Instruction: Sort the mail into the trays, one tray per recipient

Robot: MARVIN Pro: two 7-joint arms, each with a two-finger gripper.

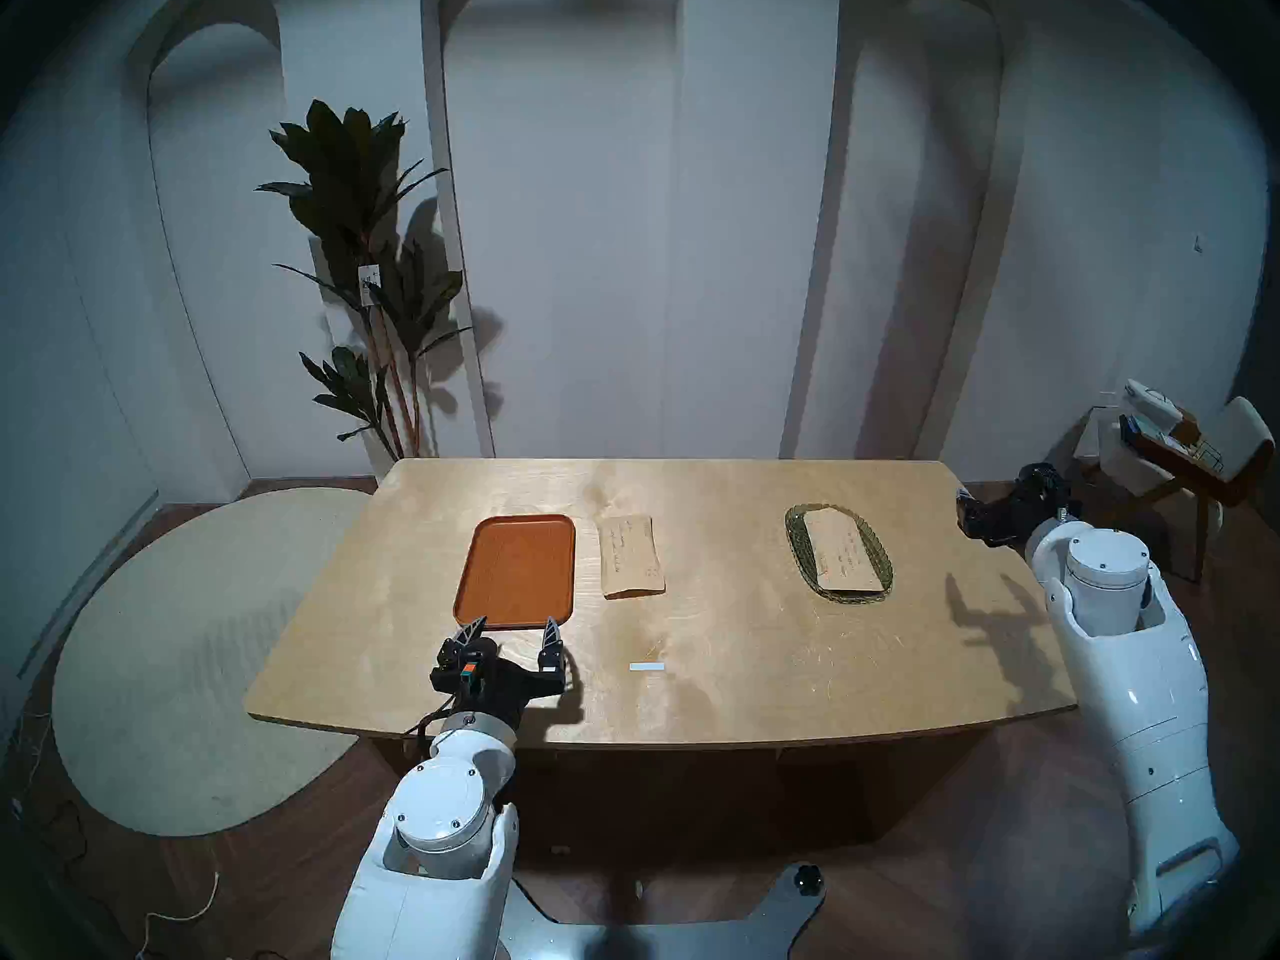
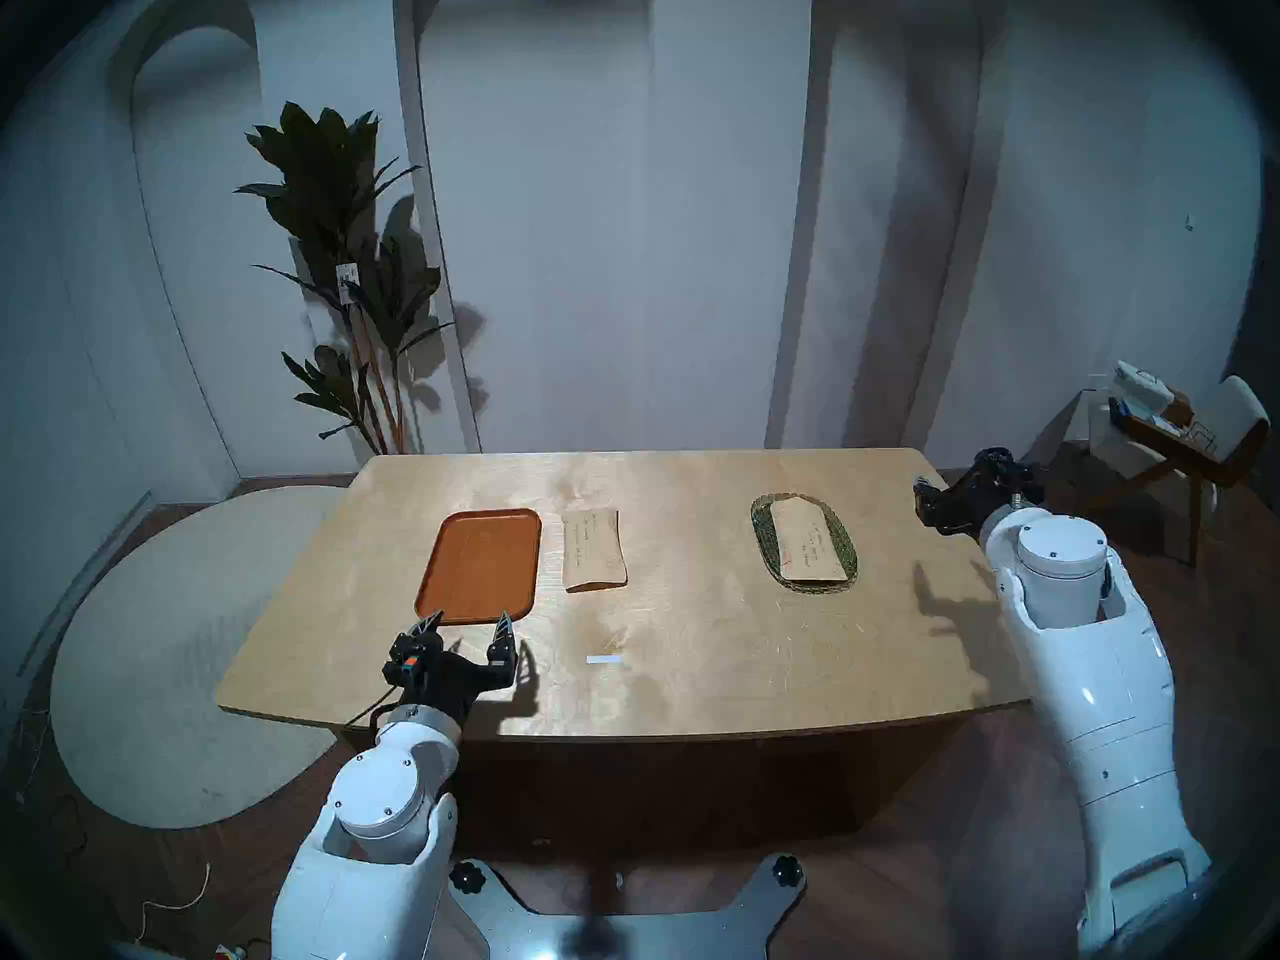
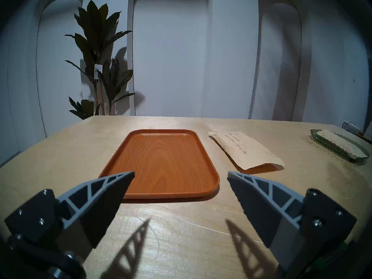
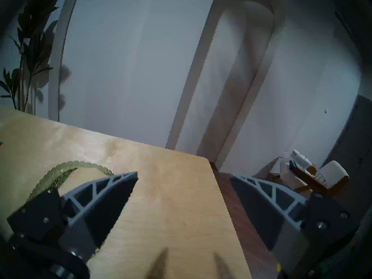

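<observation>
Your left end effector (image 1: 516,629) hovers wide open and empty at the wooden tray's (image 1: 516,571) near edge. Just right of it, the loose envelope (image 1: 630,555) lies on the table (image 1: 727,633): light, floppy paper, best pinched at its raised near end. The other envelope (image 1: 841,550) lies in the green dish (image 1: 796,543); your right end effector (image 4: 184,178) gapes, empty.

Envelope (image 4: 80,178) in green dish (image 4: 60,169)

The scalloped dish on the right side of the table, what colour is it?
The scalloped glass dish is green; the left wrist view shows it best.
</observation>
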